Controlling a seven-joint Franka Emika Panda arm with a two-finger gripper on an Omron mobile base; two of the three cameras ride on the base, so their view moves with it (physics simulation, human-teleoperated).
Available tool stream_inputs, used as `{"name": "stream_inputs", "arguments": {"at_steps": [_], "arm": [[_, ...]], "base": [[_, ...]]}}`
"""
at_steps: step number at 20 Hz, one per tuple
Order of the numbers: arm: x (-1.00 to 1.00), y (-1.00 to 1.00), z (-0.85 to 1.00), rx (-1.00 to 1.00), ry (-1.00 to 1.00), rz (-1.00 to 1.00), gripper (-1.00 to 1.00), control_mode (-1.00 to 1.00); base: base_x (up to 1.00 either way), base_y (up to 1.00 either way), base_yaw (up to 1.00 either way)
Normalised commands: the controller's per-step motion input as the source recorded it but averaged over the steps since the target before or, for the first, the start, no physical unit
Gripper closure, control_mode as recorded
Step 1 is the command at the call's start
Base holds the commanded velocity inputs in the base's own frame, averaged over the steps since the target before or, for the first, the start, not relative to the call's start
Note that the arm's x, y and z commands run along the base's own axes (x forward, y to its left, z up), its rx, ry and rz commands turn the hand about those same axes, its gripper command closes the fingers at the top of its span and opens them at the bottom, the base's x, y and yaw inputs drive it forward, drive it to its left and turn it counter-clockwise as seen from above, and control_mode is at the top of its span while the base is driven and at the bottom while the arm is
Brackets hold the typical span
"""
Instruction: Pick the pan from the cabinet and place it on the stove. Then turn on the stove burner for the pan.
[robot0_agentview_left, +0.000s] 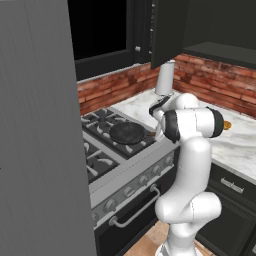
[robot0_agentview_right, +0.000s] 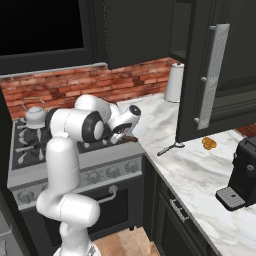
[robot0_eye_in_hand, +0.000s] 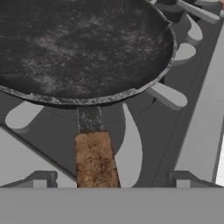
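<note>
Pan sits on the stove, on the front-right grate, brown handle pointing at the arm. End effector jaws spread apart just over the handle, gripping nothing. Kettle on a rear burner. Cabinet door open above the marble worktop.

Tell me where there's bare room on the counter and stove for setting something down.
Bare marble counter lies between the peeler, the small orange item and the coffee machine. More lies in front of the paper towel roll. The stove is only partly taken: the pan sits on a front grate, a kettle at the back.
</note>
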Motion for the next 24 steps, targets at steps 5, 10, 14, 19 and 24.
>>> {"name": "stream_inputs", "arguments": {"at_steps": [5,10,14,19,24], "arm": [[-0.23,-0.03,0.35,0.00,-0.07,0.01,-1.00,-1.00],[-0.38,0.03,0.17,0.00,-0.07,0.01,-1.00,-1.00],[-0.61,0.20,0.09,0.00,-0.09,0.00,-1.00,-1.00],[-0.73,0.22,0.13,0.00,-0.10,0.00,-1.00,-1.00],[-0.86,-0.02,0.06,0.01,-0.14,0.00,-1.00,-1.00]], "base": [[0.00,0.00,0.00],[0.00,0.00,0.00],[0.00,0.00,0.00],[0.00,0.00,0.00],[0.00,0.00,0.00]]}}
